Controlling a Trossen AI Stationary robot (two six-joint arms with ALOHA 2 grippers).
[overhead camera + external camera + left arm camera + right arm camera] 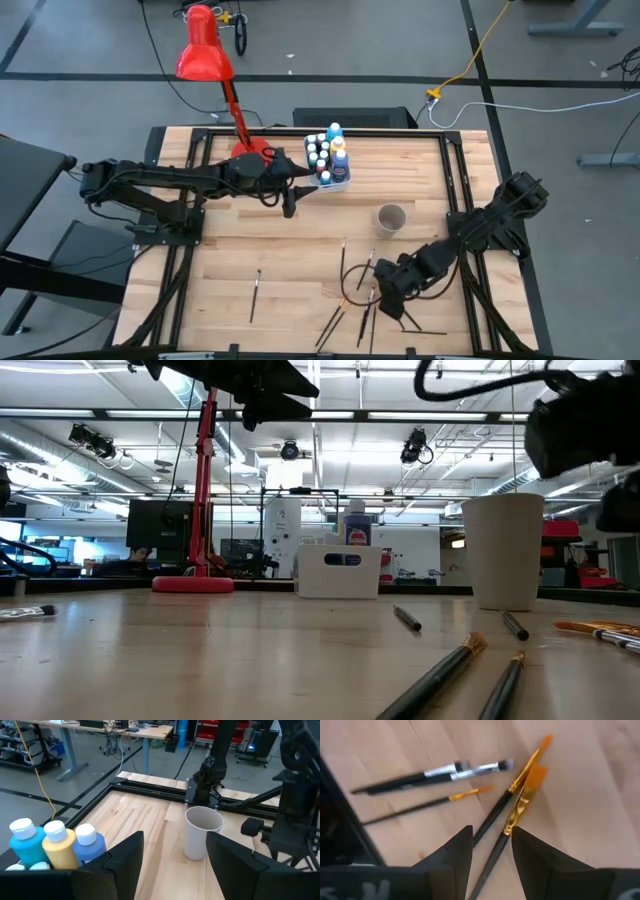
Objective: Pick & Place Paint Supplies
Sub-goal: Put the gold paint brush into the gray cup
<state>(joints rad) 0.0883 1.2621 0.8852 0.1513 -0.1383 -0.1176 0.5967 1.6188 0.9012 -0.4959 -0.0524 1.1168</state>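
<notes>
Several paintbrushes [345, 270] lie scattered on the wooden table's near part; one lies alone [255, 295] farther left. My right gripper [491, 832] hovers open above a cluster of them, fingers pointing steeply down. A dark-handled brush with orange bristles [520, 800] runs between its fingertips, and I see no contact. White-capped paint bottles [325, 150] stand upright in a white tub [340, 178] at the far middle. My left gripper [175, 840] stands open and empty beside the tub, pointing almost level, with teal, yellow and blue bottles [57, 847] close to it.
A white paper cup [391, 217] stands upright between the tub and the brushes. A red desk lamp [205, 50] has its base [192, 584] at the far edge, left of the tub. Black frame rails run along the table's sides. Bare wood lies at the near left.
</notes>
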